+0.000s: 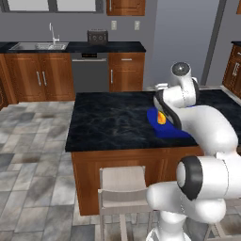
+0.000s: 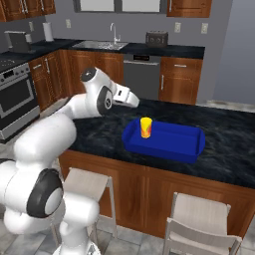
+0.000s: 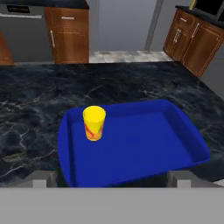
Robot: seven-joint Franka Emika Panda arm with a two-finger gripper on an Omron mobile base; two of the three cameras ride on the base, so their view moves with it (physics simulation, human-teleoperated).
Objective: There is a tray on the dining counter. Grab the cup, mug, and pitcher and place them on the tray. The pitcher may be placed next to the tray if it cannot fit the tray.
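Observation:
The yellow cup (image 3: pixel 94 123) with a red-orange mark stands upright in the left part of the blue tray (image 3: pixel 148 144) on the black dining counter (image 3: pixel 39 100). My gripper (image 3: pixel 110 178) hangs open and empty above the tray's near rim, and the cup is ahead of it and slightly left. From the right base view the cup (image 2: pixel 145 127) stands at the left end of the tray (image 2: pixel 174 143), with the gripper (image 2: pixel 135 102) up and to its left. From the left, my arm covers most of the tray (image 1: pixel 159 130) beside the cup (image 1: pixel 161 117). The mug and pitcher are out of view.
Two pale stools (image 2: pixel 199 216) (image 1: pixel 122 188) stand at the island's near side. The wall counter with sink (image 1: pixel 37 46), toaster (image 1: pixel 97 36) and dishwasher (image 1: pixel 89 70) lies behind. A stove (image 2: pixel 15 94) is at the left. Bare stone top (image 1: pixel 108 117) spreads left of the tray.

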